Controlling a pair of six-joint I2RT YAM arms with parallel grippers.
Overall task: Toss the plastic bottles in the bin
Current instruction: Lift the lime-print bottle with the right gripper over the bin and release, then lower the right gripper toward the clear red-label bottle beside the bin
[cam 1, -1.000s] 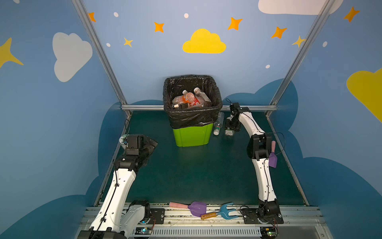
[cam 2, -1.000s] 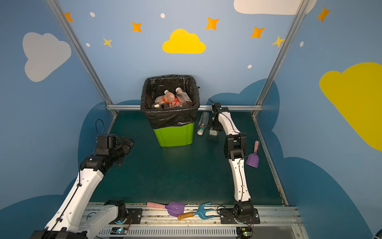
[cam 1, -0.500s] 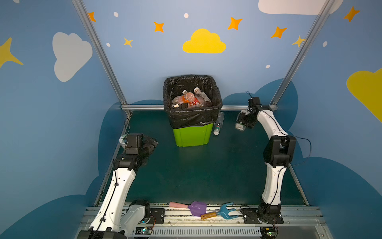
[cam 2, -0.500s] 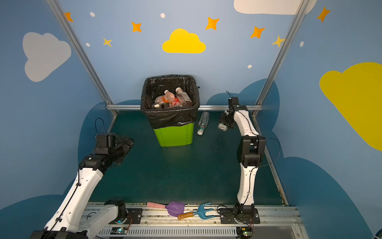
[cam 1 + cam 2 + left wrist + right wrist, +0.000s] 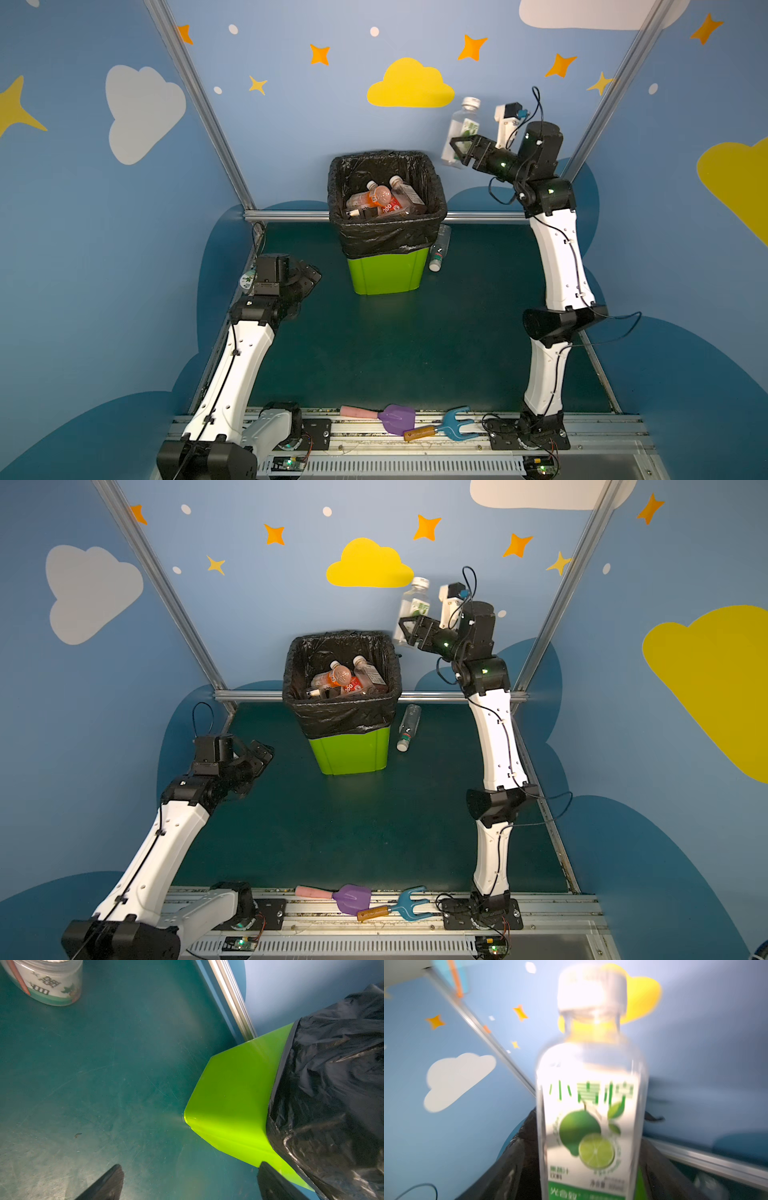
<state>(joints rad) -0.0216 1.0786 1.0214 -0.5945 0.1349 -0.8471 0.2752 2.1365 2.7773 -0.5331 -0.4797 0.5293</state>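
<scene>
The right end effector (image 5: 465, 150) is raised high, up and to the right of the lime-green waste bin (image 5: 388, 276). A clear lime drink bottle (image 5: 463, 124) with a white cap stands upright at its jaws; I cannot tell if they grip it. Several bottles (image 5: 376, 198) lie inside the bin, and one more bottle (image 5: 440, 245) lies on the tabletop (image 5: 395, 345) just beside it. The left end effector (image 5: 190, 1167) is low, jaws wide, holding nothing.
</scene>
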